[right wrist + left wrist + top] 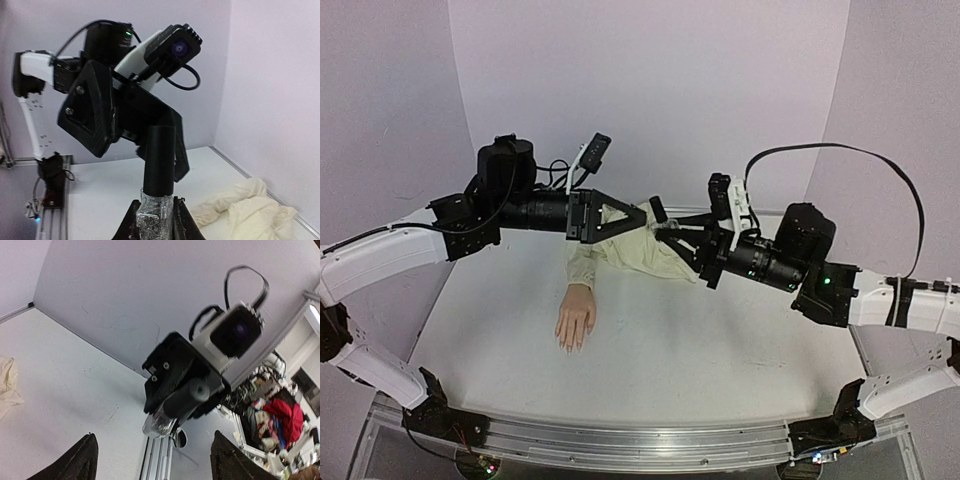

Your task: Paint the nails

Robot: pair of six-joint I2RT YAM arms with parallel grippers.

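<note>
Right gripper clamped on polish bottle; cap seemingly on. Left gripper spread wide, empty, facing cap. Nails on mannequin hand, near-left of both grippers, look bare; painting not begun.

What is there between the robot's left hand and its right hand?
The black cap of the bottle held in the right hand, pointing toward the open left hand; the right wrist view shows it.

Plain lilac walls on three sides; white table.
</note>
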